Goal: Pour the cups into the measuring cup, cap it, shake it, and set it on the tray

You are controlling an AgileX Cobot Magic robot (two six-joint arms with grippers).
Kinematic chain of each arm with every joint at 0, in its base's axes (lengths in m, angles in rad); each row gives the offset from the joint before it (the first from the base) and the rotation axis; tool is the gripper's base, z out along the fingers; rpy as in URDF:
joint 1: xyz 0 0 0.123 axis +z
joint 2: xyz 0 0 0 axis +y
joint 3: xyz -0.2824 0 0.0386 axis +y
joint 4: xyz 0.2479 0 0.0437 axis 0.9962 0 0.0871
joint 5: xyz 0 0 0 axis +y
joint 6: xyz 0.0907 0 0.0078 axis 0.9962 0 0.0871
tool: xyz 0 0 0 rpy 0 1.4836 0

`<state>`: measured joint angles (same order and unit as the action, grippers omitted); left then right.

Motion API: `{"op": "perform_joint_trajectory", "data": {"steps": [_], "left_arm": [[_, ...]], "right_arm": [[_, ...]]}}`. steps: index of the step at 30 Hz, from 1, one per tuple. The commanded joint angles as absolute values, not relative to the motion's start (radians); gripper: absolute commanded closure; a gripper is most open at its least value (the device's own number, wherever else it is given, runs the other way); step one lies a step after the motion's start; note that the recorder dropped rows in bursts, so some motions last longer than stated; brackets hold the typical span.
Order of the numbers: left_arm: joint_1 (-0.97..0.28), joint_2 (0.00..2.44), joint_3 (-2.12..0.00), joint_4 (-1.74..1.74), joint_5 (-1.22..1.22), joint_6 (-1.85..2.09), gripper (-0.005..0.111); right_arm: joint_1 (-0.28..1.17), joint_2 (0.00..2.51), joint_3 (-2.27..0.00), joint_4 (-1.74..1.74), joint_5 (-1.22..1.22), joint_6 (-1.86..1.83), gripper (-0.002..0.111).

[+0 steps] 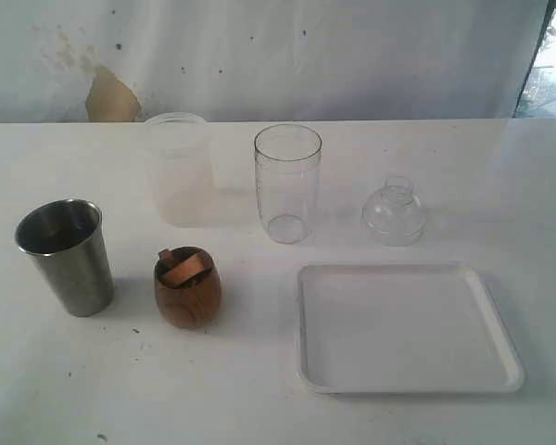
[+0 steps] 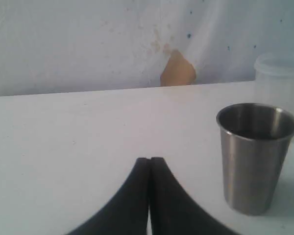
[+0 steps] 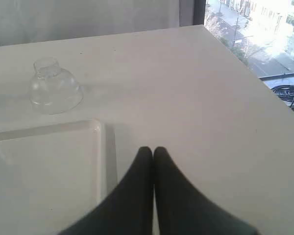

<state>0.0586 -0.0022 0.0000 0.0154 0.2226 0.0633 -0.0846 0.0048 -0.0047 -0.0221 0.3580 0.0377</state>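
Left gripper (image 2: 149, 161) and right gripper (image 3: 153, 151) are closed, empty, near three cups (image 1: 67, 255) (image 1: 187, 289) (image 1: 178, 171), one measuring cup (image 1: 287, 181), one lid (image 1: 394, 213), one tray (image 1: 403, 324).

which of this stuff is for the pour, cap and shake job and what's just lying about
For the job:
steel tumbler
wooden cup
frosted cup
measuring cup
dome lid, likely the cap
tray

Not part of it:
tan patch on the backdrop
black cable, coiled beyond the table edge
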Motion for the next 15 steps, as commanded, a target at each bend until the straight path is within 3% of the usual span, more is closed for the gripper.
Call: {"op": "perform_joint_trajectory", "data": {"steps": [1, 7, 15], "left_arm": [[0.057, 0.000, 0.000, -0.184, 0.126, -0.061, 0.107], [0.057, 0.000, 0.000, -0.484, -0.062, -0.243, 0.107], [0.057, 0.000, -0.055, -0.358, -0.124, -0.255, 0.107]], "right_arm": [[-0.082, 0.000, 0.000, -0.026, 0.350, 0.031, 0.108], [-0.082, 0.000, 0.000, -0.026, 0.350, 0.031, 0.108], [-0.082, 0.000, 0.000, -0.026, 0.350, 0.031, 0.108]]}}
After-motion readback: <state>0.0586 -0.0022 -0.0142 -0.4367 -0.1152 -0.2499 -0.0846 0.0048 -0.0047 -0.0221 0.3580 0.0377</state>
